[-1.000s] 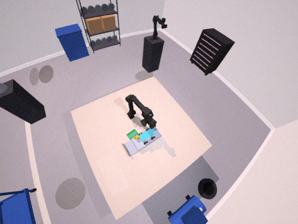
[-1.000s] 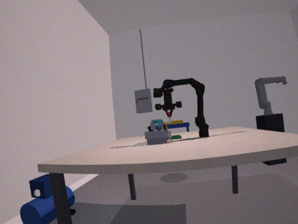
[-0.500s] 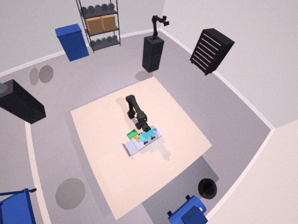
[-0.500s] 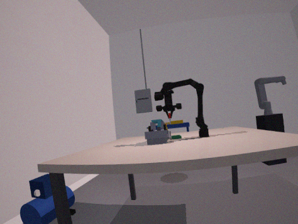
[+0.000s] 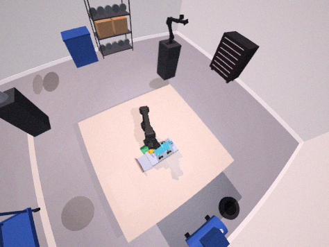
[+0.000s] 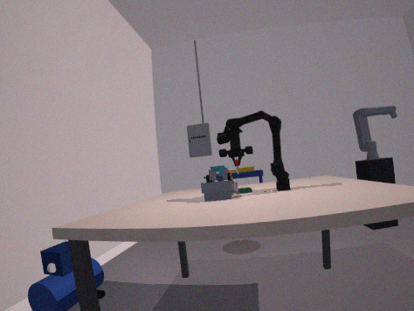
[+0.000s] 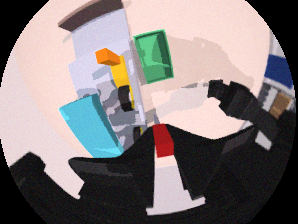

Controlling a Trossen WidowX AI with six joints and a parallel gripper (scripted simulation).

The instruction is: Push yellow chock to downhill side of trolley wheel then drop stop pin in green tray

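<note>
My gripper (image 6: pixel 237 160) (image 7: pixel 158 128) is shut on the red-headed stop pin (image 6: pixel 237 162) (image 7: pixel 164 146), its thin grey shaft free of the ramp. It hangs above the ramp's tray side, beside the cyan trolley (image 5: pixel 162 148) (image 6: pixel 217 168) (image 7: pixel 89 124). The trolley stands on the pale grey ramp (image 5: pixel 147 162) (image 6: pixel 218 190) (image 7: pixel 95 37). The yellow chock (image 5: pixel 151 151) (image 7: pixel 119 71) with its orange handle (image 7: pixel 106 56) sits at the downhill side of a black wheel (image 7: pixel 124 98) and looks close against it; exact contact cannot be told. The green tray (image 5: pixel 144 149) (image 6: pixel 244 190) (image 7: pixel 156 56) looks empty.
The ramp and tray stand on the pale table top (image 5: pixel 114 194) (image 6: pixel 175 218) (image 7: pixel 200 30). The tray lies close beside the ramp's long edge. The ramp's low end has a dark edge (image 7: pixel 90 15). The arm's base (image 5: pixel 144 109) (image 6: pixel 283 183) stands behind the tray.
</note>
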